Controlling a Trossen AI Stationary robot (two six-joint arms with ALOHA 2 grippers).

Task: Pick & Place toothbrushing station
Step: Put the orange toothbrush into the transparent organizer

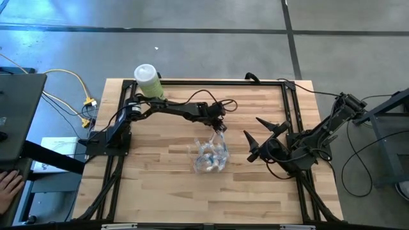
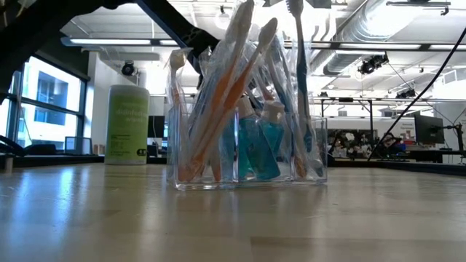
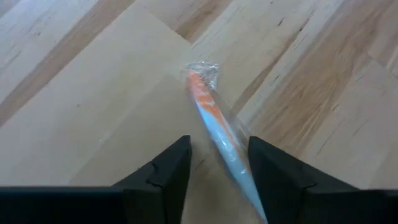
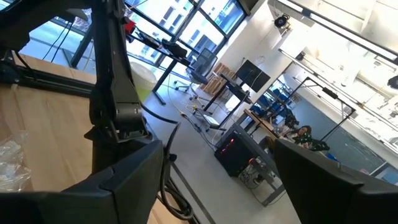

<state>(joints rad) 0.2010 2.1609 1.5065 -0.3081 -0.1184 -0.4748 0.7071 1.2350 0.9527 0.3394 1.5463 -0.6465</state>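
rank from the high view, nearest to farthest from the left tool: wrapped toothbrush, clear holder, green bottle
1. Wrapped toothbrush: between the left tool's fingers.
2. Clear holder: just below it in the picture, at table centre.
3. Green bottle: far back-left edge, by the arm's base.

A lab: exposed ceiling ducts, monitors, concrete floor.

Bright, even overhead light; window glare behind; soft shadows; wrapped toothbrush blurred in the left wrist view.
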